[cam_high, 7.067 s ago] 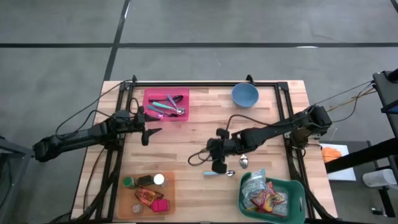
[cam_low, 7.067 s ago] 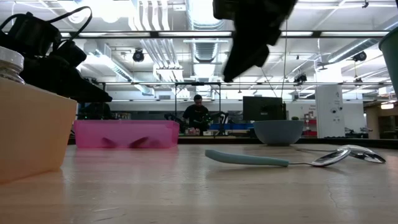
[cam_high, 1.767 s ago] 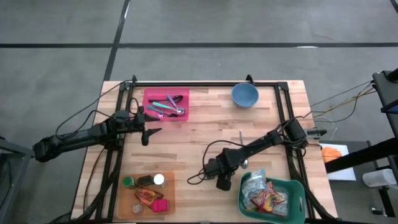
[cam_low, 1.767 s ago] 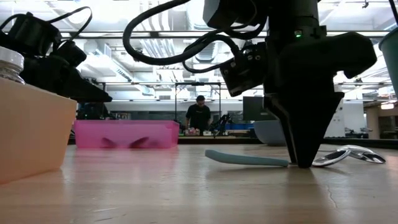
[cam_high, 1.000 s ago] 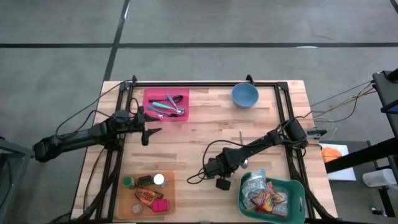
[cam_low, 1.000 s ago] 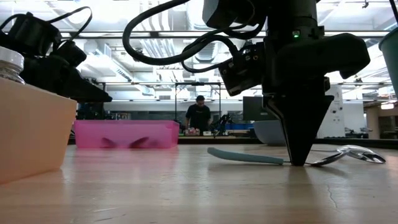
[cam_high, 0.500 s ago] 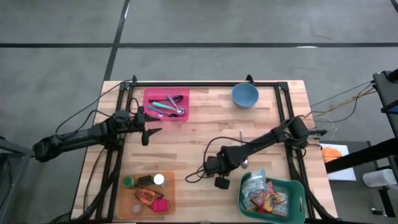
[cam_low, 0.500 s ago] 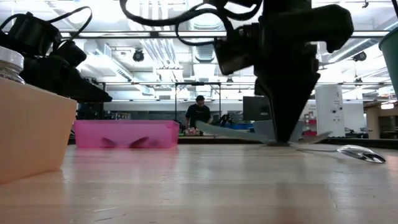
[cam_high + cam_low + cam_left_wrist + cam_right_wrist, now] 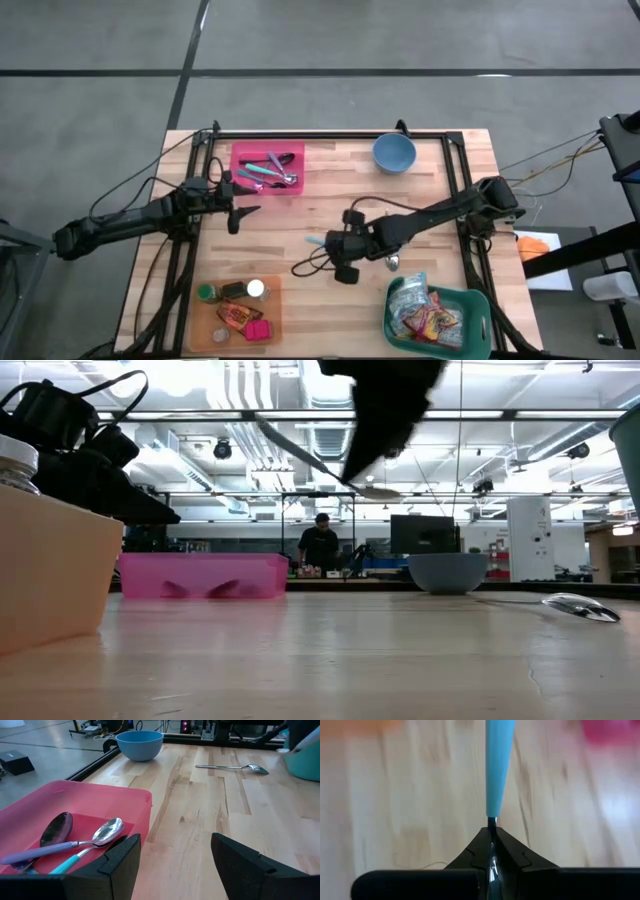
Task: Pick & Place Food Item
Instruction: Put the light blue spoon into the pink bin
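Blue-handled spoon (image 9: 496, 765) now aloft in right hand (image 9: 492, 836), bowl in view

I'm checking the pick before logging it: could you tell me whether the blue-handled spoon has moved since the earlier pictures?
Yes. The blue-handled spoon has left the table: the right gripper holds it raised, farther from the green basket.

Not seeing any text I can actually read here. The snack packets (image 9: 432, 322) in the green basket (image 9: 478, 333), lower right of the overhead shot, are showing print, but it's too tiny to make out.
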